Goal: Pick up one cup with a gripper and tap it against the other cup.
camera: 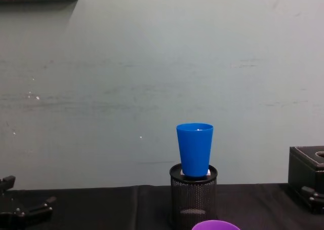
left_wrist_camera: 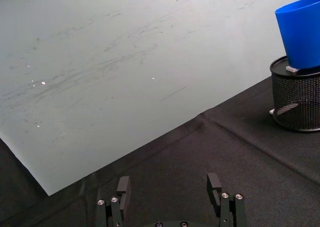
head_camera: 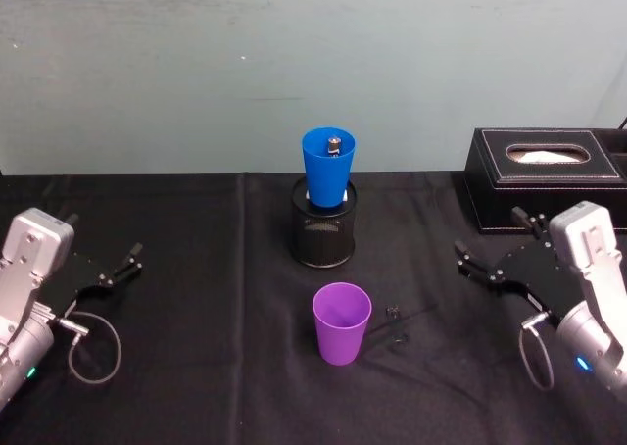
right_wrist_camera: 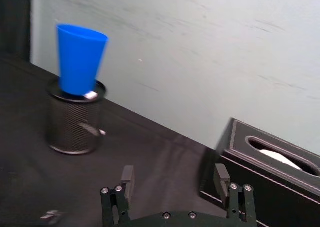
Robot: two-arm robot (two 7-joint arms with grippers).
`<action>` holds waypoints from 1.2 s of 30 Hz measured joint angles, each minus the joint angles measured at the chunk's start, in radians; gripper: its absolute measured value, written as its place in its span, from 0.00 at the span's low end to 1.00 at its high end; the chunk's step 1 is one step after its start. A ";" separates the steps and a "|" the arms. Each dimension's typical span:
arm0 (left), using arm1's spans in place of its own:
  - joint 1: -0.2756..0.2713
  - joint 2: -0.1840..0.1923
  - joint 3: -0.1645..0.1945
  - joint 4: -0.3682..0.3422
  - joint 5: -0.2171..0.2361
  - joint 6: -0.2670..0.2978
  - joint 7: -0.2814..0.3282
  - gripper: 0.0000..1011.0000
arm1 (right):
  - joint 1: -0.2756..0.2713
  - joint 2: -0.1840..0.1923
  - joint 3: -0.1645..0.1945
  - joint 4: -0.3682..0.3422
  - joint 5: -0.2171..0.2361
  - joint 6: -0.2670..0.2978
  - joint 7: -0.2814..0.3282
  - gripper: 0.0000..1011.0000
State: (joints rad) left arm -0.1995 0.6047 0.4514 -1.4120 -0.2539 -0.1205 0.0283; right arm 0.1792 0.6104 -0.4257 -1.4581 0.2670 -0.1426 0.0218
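The purple cup (head_camera: 342,322) stands upright on the black cloth at the table's middle; its rim (camera: 216,225) shows in the chest view. Behind it the blue cup (head_camera: 327,168) (camera: 195,149) sits upright on the flat top of a black wire-mesh pen holder (head_camera: 323,231), with a small metal piece inside it. My left gripper (head_camera: 125,259) (left_wrist_camera: 169,187) rests open at the far left, well away from both cups. My right gripper (head_camera: 490,239) (right_wrist_camera: 175,174) hangs open at the right, beside the purple cup but apart from it. The wrist views show the blue cup (left_wrist_camera: 300,34) (right_wrist_camera: 80,57) farther off.
A black tissue box (head_camera: 544,175) (right_wrist_camera: 270,162) stands at the back right, just behind my right gripper. A small dark bit (head_camera: 392,313) lies right of the purple cup. A cable loop (head_camera: 93,347) hangs by my left wrist. A pale wall closes the back.
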 joint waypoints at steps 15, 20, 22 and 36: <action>0.000 0.000 0.000 0.000 0.000 0.000 0.000 0.99 | -0.097 0.006 -0.037 -0.033 0.150 -0.131 0.335 0.99; 0.000 0.000 0.000 0.000 0.000 0.000 0.000 0.99 | -0.077 -0.023 -0.063 0.002 0.151 -0.137 0.402 0.99; 0.000 0.000 0.000 0.000 0.000 0.000 0.000 0.99 | -0.069 -0.033 -0.069 0.012 0.151 -0.133 0.414 0.99; 0.000 0.000 0.000 0.000 0.000 0.000 0.000 0.99 | -0.005 -0.111 -0.084 0.071 0.128 -0.087 0.473 0.99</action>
State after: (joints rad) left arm -0.1995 0.6047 0.4514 -1.4120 -0.2539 -0.1205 0.0283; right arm 0.1745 0.4996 -0.5094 -1.3871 0.3947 -0.2298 0.4952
